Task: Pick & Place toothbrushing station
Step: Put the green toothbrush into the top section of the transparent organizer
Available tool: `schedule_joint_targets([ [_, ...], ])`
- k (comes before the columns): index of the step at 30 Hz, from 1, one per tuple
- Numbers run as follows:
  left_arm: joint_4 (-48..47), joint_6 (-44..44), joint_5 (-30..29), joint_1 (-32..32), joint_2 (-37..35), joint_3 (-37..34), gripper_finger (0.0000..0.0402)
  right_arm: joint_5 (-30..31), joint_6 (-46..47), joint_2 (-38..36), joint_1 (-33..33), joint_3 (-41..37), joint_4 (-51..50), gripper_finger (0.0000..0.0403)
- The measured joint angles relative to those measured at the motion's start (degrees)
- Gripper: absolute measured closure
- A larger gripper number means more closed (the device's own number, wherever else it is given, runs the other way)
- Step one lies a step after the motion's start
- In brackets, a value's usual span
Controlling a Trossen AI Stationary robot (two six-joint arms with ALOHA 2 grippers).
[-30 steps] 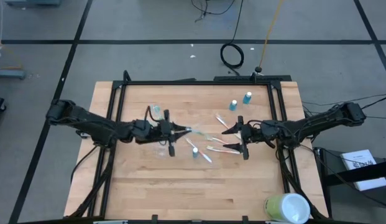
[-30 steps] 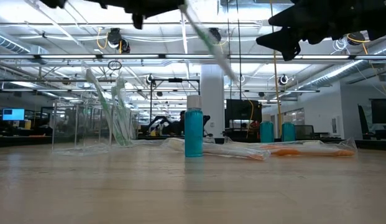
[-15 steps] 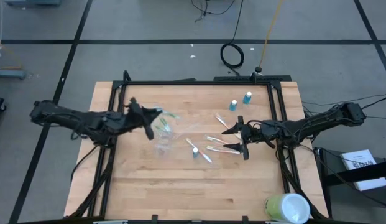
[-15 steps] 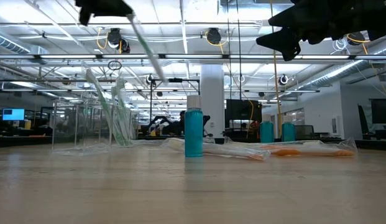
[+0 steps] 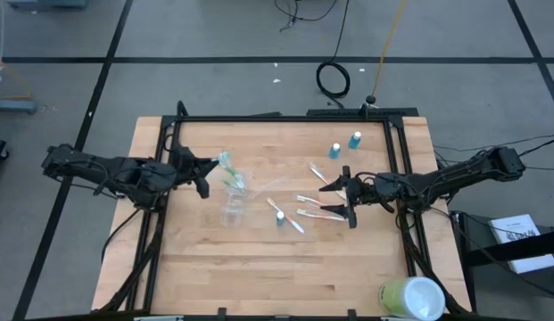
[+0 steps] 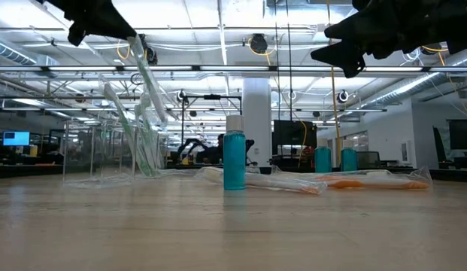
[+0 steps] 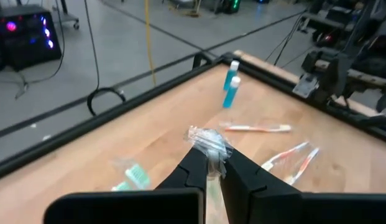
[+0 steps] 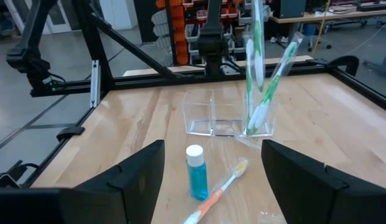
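A: Left gripper (image 5: 205,171)?
B: Clenched on a wrapped toothbrush (image 5: 227,164), held over the clear cup (image 5: 233,198) at roughly 9 o'clock from table centre. In the left wrist view the fingers (image 7: 196,169) pinched the crinkly wrapper end.

A: Cup contents?
B: Two wrapped green-and-white brushes (image 8: 262,99) stood tilted in one compartment; the other compartment looked bare. Low view showed the held brush (image 6: 147,83) slanting down toward the cup (image 6: 105,154).

A: Right gripper (image 5: 341,198)?
B: Released, jaws wide, nothing in them, hovering at about 3 o'clock, above the loose brushes (image 5: 312,212).

A: Tubes?
B: One blue tube (image 5: 279,218) upright near centre, just beside an orange-handled brush (image 8: 220,186). Two more tubes (image 5: 344,145) toward 1 o'clock, near the table (image 5: 205,276) rail.

A: Anything else?
B: Big pale green cup (image 5: 412,298) at 5 o'clock, on the board's near right corner.
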Motion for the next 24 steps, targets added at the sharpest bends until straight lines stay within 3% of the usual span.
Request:
schedule_joint_targets([
  [6, -2.3, -2.2, 1.3, 0.0, 0.2, 0.0, 0.0396, 0.0, 0.0, 0.0, 0.0, 0.0, 0.0, 0.0145],
  [24, -5.8, -7.8, 1.3, 0.0, 2.0, -1.4, 0.0377, -0.1, 0.0, 0.0, 0.0, 0.0, 0.0, 0.0145],
])
